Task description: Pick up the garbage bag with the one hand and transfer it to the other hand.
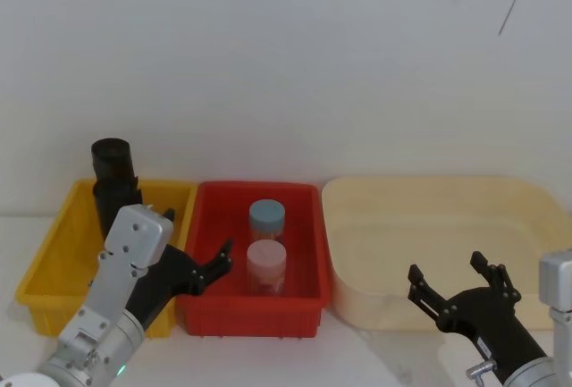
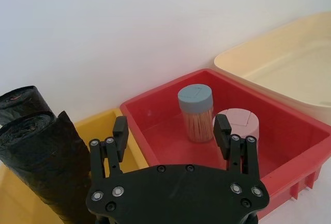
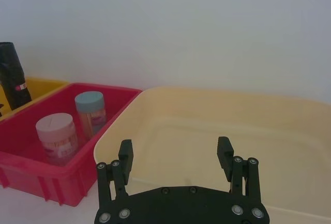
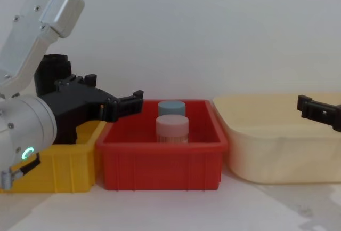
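The garbage bag (image 1: 112, 171) is a tall black roll standing at the back of the yellow bin (image 1: 49, 253). It also shows close by in the left wrist view (image 2: 44, 167) and far off in the right wrist view (image 3: 13, 79), where its small red-and-white label is visible. My left gripper (image 1: 197, 239), on the arm with the green ring, is open. It hovers to the right of the roll, over the wall shared by the yellow and red bins (image 2: 171, 128). My right gripper (image 1: 447, 268) is open and holds nothing, above the near rim of the cream tub (image 3: 175, 147).
The red bin (image 1: 250, 311) holds a blue-lidded jar (image 1: 266, 217) and a pink-lidded jar (image 1: 266, 264). The large cream tub (image 1: 420, 183) sits to its right. A white wall stands close behind all three containers.
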